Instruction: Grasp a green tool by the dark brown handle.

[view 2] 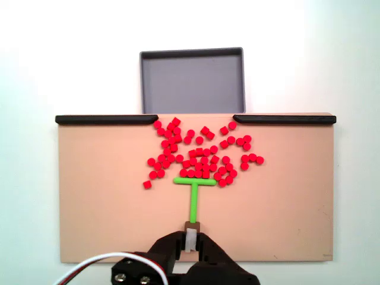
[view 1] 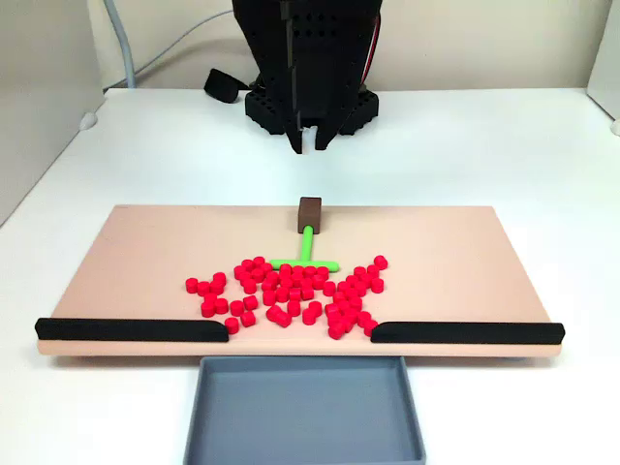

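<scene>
One fixed view shows the pincer (view 1: 309, 143) slightly spread, raised behind the dark brown handle (view 1: 310, 214); another hides that height above the green tool (view 2: 194, 193).

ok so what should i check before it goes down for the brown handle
1. Tool lined up with the dark brown handle: ok, both fixed views put them in line.
2. Jaws open: ok, a gap shows between the fingertips.
3. Gap wide enough for the handle: cannot tell.
4. Tool down at handle height: not ok, it hovers above, apart from it.
5. Handle free of clutter: ok, the red cylinders lie only around the green rake's crossbar.
</scene>
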